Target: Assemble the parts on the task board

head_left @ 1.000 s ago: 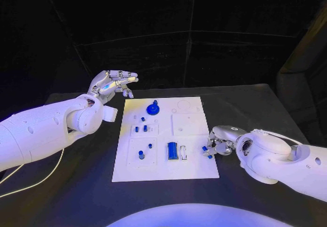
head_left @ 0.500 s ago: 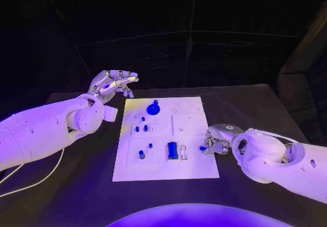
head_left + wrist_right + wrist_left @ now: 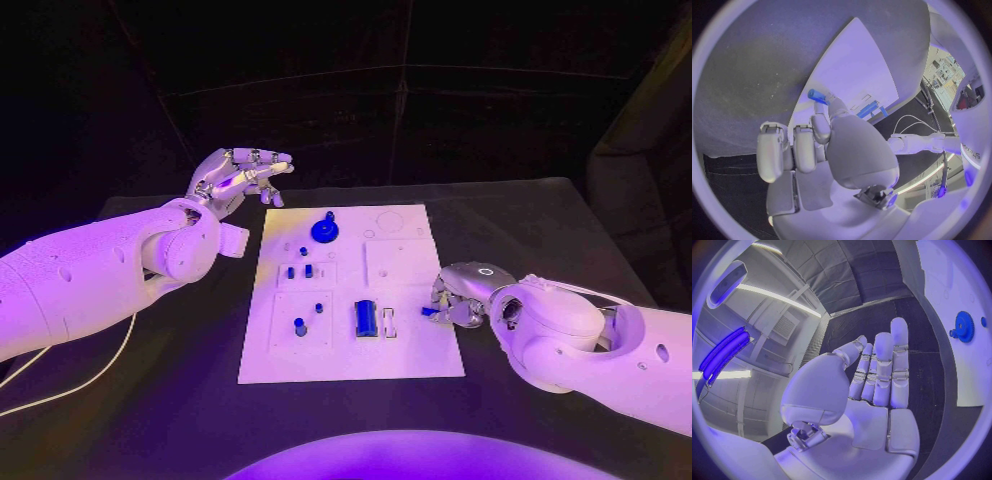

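The white task board (image 3: 404, 355) lies in the middle of the table. On it are a blue gear (image 3: 325, 231), small blue pegs (image 3: 297, 271), a blue peg (image 3: 299, 325) and a long blue block (image 3: 365, 318). My right hand (image 3: 459, 296) sits at the board's right edge and pinches a small blue part (image 3: 430, 312) between thumb and finger; the same blue part (image 3: 816, 95) shows at the fingertips over the task board (image 3: 861, 65). My left hand (image 3: 240, 177) hovers raised off the board's far left corner, fingers apart, holding nothing. The left hand (image 3: 873, 385) has the gear (image 3: 963, 327) to its right.
The black table (image 3: 534, 220) surrounds the board. A pale cable (image 3: 72, 385) runs along the table's left side under my left arm. Raised white square plates (image 3: 400, 262) sit on the board's right and left halves.
My right hand with the small blue part has shifted slightly inward along the board's right edge. The left hand has stayed in place.
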